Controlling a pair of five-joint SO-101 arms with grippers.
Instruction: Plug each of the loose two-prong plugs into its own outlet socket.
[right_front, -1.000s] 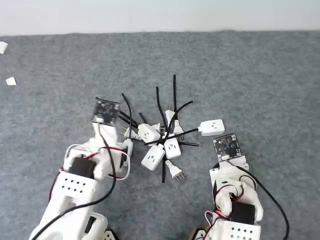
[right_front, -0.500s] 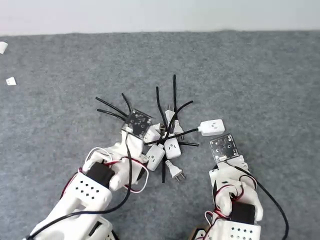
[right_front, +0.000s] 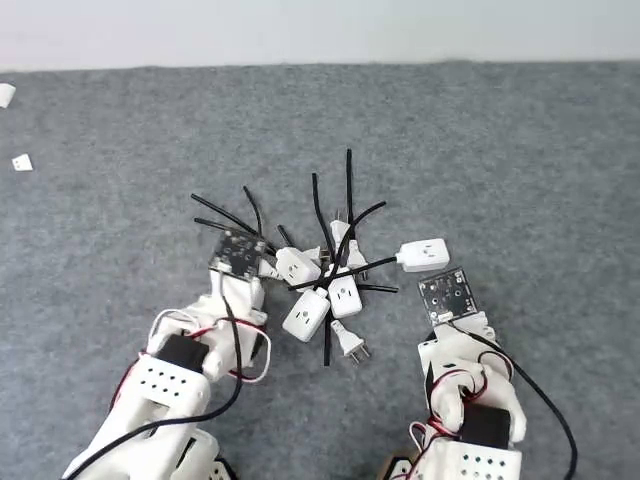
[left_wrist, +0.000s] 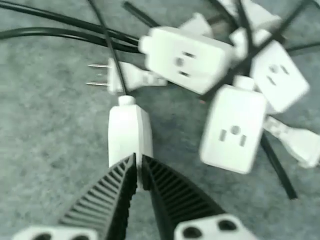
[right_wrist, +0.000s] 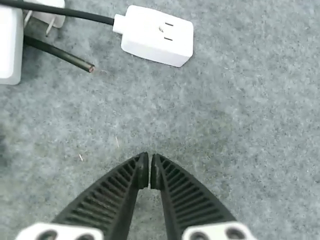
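The grey table (right_front: 520, 150) carries a tangle at its middle, with both arms at the front edge. The left gripper (left_wrist: 138, 161) is at the tangle's left side, fingers pressed together, tips at a narrow white cord end (left_wrist: 128, 131). The right gripper (right_wrist: 149, 172), closed and empty, hangs over bare surface just in front of the lone outlet socket (right_wrist: 157, 35). Three more sockets (right_front: 305, 315) lie among black cords (right_front: 349, 180), and a loose two-prong plug (right_front: 350, 343) lies just in front of them.

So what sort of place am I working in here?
Probably a robot test bench: a grey felt-like mat, a bare white wall behind, and a staged pile of short-corded sockets and plugs.
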